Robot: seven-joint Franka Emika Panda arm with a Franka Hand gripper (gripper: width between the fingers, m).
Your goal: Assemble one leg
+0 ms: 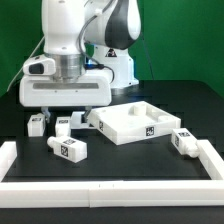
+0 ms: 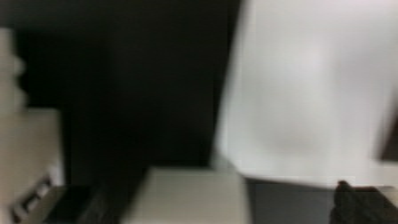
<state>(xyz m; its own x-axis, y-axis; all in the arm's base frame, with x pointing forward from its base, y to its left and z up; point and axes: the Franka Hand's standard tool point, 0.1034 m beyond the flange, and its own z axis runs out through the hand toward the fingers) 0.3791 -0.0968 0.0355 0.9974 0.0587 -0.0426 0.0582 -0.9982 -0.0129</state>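
- I count four legs [image 1: 37, 124] on the table [image 1: 125, 168] in the exterior view. There may be a fifth piece beside the second, but it is too small to be sure.
- Two of them lie close together directly under my pincer [image 1: 63, 108], just beside the panel's corner on the exterior view's left.
- A lying leg [image 1: 68, 150] rests on its side nearer the camera, apart from that pair.
- A lone leg [image 1: 183, 141] sits at the exterior view's right, near the panel but not touching it.
- There is one panel [image 1: 135, 122]. It is square, white and flat, with a raised rim and black-and-white tags on its side.
- One white rail [image 1: 110, 188] borders the table along the front and both sides.
- The legs are short, chunky white plastic blocks, each with a square black-and-white tag. The table is matte black.
- My arm [image 1: 75, 30] is smooth white with dark joints.
- My pincer hangs low over the lying pair. It is open and not grasping anything.
- Only the exterior view shows the count and layout. The wrist view is a close blur of a broad white surface [image 2: 311, 90] against black, with no tags readable.
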